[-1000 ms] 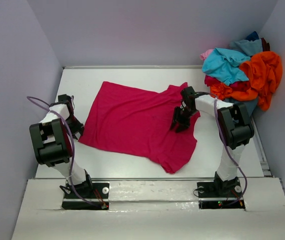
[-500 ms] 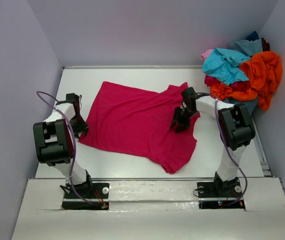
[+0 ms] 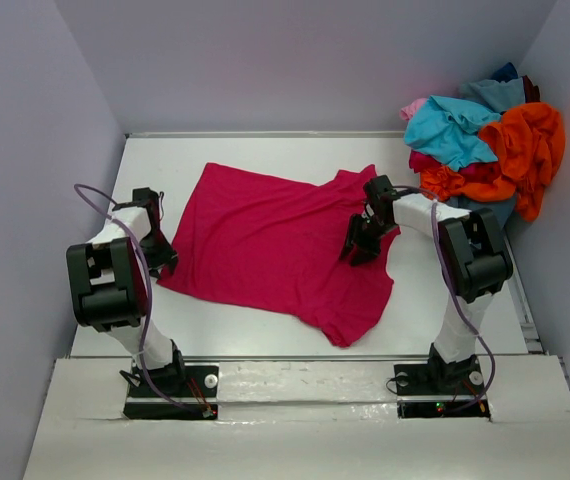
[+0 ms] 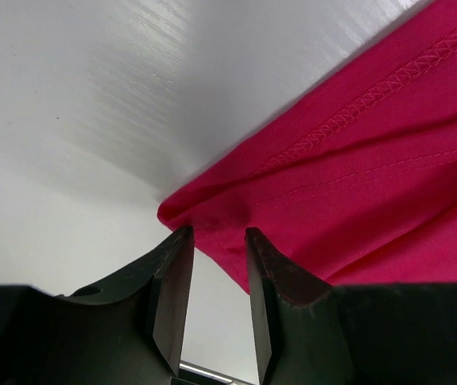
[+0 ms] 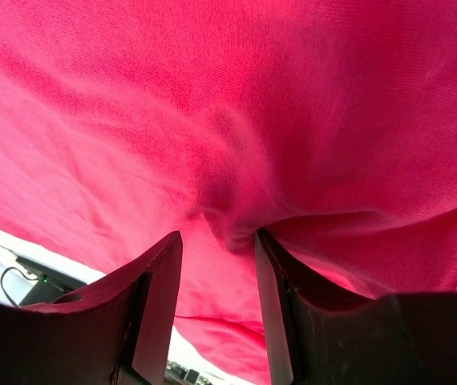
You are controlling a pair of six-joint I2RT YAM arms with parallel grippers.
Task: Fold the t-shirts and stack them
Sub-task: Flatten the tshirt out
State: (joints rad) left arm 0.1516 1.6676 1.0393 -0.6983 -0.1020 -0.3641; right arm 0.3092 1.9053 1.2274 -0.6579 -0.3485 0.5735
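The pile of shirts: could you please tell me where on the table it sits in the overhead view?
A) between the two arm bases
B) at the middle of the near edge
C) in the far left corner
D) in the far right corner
D: the overhead view shows the pile of shirts heaped in the far right corner of the table, up against the walls.

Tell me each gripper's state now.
Left gripper: open, at the crimson t-shirt's corner.
Right gripper: jaws apart, that t-shirt bunched between; grip cannot be told.
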